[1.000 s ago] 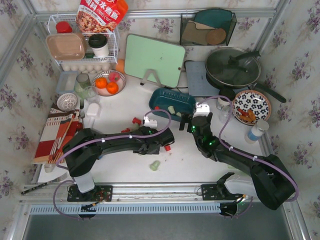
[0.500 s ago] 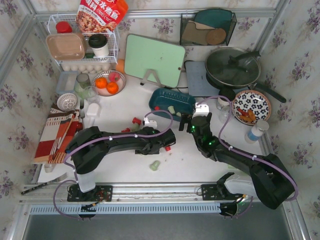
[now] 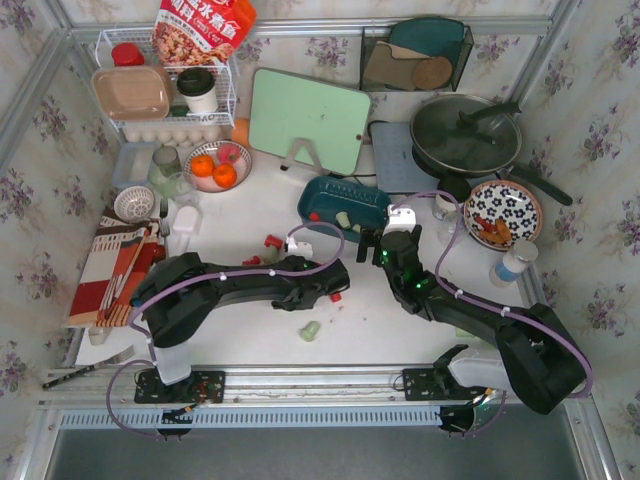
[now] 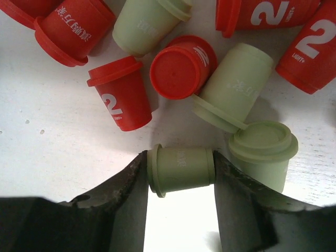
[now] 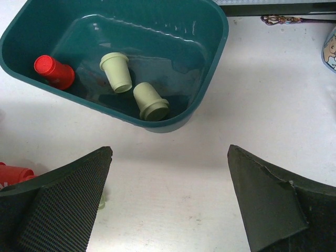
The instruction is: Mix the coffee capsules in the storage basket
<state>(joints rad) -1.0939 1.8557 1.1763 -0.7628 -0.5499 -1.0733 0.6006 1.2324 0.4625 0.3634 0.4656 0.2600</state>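
Three capsules (image 5: 115,72) in basket (image 5: 212,58), more on table (image 5: 178,189)

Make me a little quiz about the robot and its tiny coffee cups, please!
1. True or false: the right gripper is open.
2. A capsule lies between the fingers of the left gripper. Its colour: A red, B pale green, C blue?
3. How many capsules lie inside the storage basket?
Key: 1 true. 2 B. 3 three: one red and two pale green, the second here.

Top cam overhead — wrist cams close, downward — R shares storage basket (image 3: 366,194).
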